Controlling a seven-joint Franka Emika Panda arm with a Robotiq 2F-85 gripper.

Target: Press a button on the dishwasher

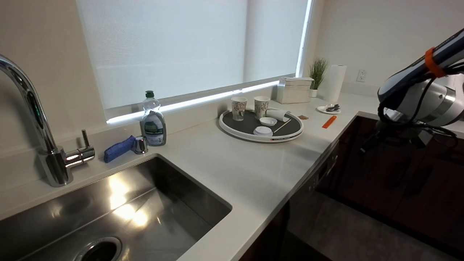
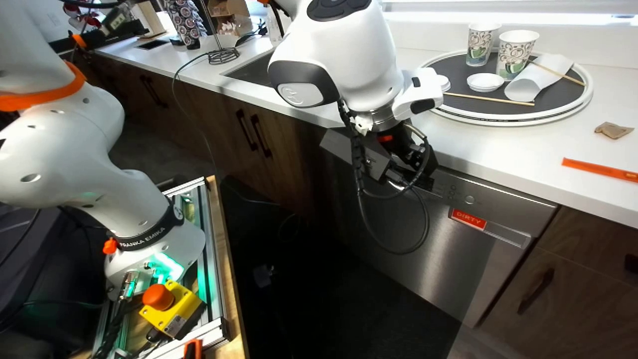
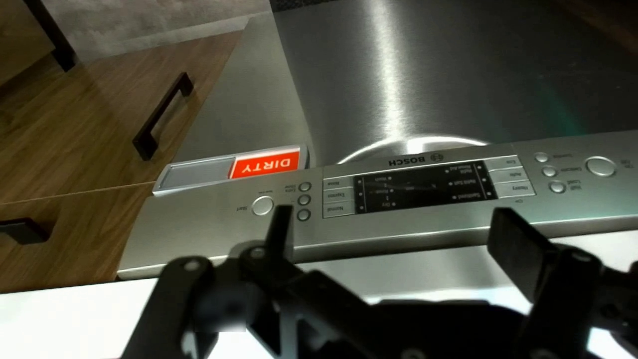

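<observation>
The dishwasher has a steel front that looks dark in shadow, in an exterior view (image 2: pixel 438 254) and in the wrist view (image 3: pixel 448 75). Its control strip appears upside down in the wrist view. It has a round Start button (image 3: pixel 262 205), several small round buttons, a black display (image 3: pixel 423 188) and a larger round button (image 3: pixel 600 166). My gripper (image 3: pixel 391 212) is open and empty by the strip. Its left finger overlaps the area between Start and the small buttons; I cannot tell whether it touches. The gripper also shows in an exterior view (image 1: pixel 393 145); cables partly hide it in an exterior view (image 2: pixel 423 172).
The white countertop (image 2: pixel 498 144) overhangs just above the control strip. A red DIRTY sign (image 2: pixel 468 218) is on the dishwasher front. A round tray (image 1: pixel 226 127) with paper cups stands on the counter. Wooden cabinets (image 3: pixel 99 124) flank the dishwasher. Cables (image 2: pixel 423 219) hang below the wrist.
</observation>
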